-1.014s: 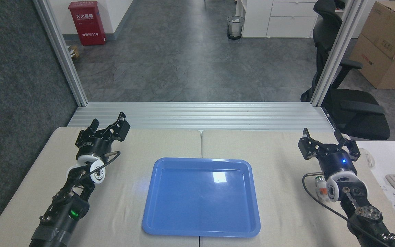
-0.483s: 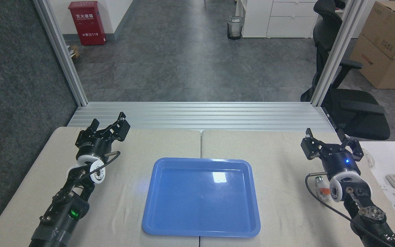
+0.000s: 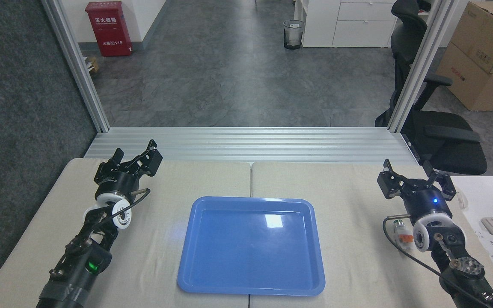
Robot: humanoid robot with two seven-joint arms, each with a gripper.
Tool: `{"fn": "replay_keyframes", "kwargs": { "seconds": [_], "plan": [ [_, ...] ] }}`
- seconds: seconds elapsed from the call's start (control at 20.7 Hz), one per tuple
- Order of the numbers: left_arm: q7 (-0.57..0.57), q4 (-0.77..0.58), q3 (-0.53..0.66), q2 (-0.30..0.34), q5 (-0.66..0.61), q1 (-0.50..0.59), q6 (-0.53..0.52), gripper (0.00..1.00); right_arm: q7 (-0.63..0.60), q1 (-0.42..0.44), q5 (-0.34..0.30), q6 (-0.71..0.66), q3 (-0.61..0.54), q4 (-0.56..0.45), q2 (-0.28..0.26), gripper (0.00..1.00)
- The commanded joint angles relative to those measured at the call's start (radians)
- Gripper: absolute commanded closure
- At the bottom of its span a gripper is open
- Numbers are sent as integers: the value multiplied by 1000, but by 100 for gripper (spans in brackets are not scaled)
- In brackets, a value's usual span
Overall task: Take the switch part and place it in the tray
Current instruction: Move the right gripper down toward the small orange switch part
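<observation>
Switch part (image 3: 402,233) lies on the bench just behind and left of the right gripper (image 3: 416,183), whose jaws are spread and empty; reaching step; next, draw back and descend; tray (image 3: 250,290) empty.

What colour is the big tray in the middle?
The tray is glossy blue, seen best in the head view.
</observation>
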Motion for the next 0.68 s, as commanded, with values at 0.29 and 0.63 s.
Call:
{"fn": "replay_keyframes", "kwargs": {
  "seconds": [0.29,0.63],
  "plan": [
    [0,0,0,1,0,1,0,0,-1,0,0,1,-20,-8,-2,2],
    [0,0,0,-1,0,1,0,0,-1,0,2,1,-13,-8,-2,2]
  ]
}}
